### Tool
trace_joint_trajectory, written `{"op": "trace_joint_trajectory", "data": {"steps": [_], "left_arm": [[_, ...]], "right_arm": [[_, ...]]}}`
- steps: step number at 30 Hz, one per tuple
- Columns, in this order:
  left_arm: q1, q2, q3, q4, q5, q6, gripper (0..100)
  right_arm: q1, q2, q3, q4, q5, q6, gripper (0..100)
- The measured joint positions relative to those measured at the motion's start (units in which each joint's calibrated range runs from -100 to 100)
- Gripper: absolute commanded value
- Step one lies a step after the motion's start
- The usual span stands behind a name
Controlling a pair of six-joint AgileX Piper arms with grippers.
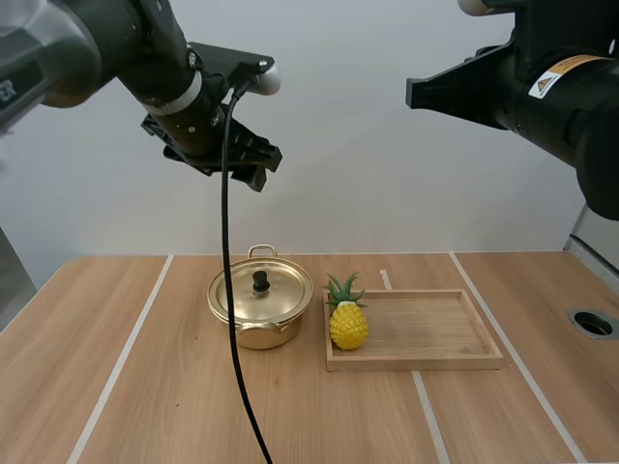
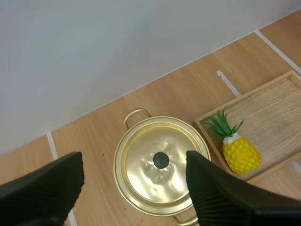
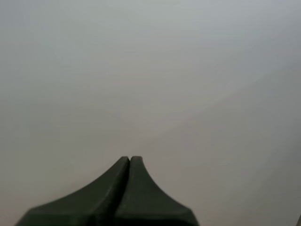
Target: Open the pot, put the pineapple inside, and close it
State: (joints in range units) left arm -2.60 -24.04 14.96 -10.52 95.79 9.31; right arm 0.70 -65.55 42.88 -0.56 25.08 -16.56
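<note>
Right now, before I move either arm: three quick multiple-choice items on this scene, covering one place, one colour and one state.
1. The pineapple sits:
A) on the wooden tray, at the end nearest the pot
B) on bare table
C) in an end effector

2. The knob on the lid is:
A) gold
B) black
C) white

3. The left end effector is:
A) open, above the pot
B) shut on the lid
C) shut on the pineapple

Answers:
1 A: the high view shows it standing in the tray beside the pot.
2 B: the knob is dark against the gold lid.
3 A: its fingers stand apart, with the lid on the pot between them.
</note>
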Motion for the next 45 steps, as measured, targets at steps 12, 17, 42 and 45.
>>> {"op": "trace_joint_trajectory", "data": {"steps": [12, 17, 42, 45], "left_arm": [[-0.19, 4.32, 15.29, -0.77, -13.71, 0.32, 100], [-0.19, 6.74, 19.09, -0.89, -18.34, 0.42, 100], [-0.19, 16.18, 20.44, -5.17, -27.54, 3.35, 100], [-0.19, 17.48, 20.44, -5.39, -27.54, 3.54, 100]], "right_arm": [[0.00, 0.00, 0.00, 0.56, 0.71, 0.00, 0], [0.00, 0.13, 0.00, 0.56, 3.17, 0.00, 0], [0.00, 0.54, 0.00, 1.28, 6.32, -0.03, 0], [0.00, 0.54, 0.00, 1.87, 6.47, -0.03, 0]]}}
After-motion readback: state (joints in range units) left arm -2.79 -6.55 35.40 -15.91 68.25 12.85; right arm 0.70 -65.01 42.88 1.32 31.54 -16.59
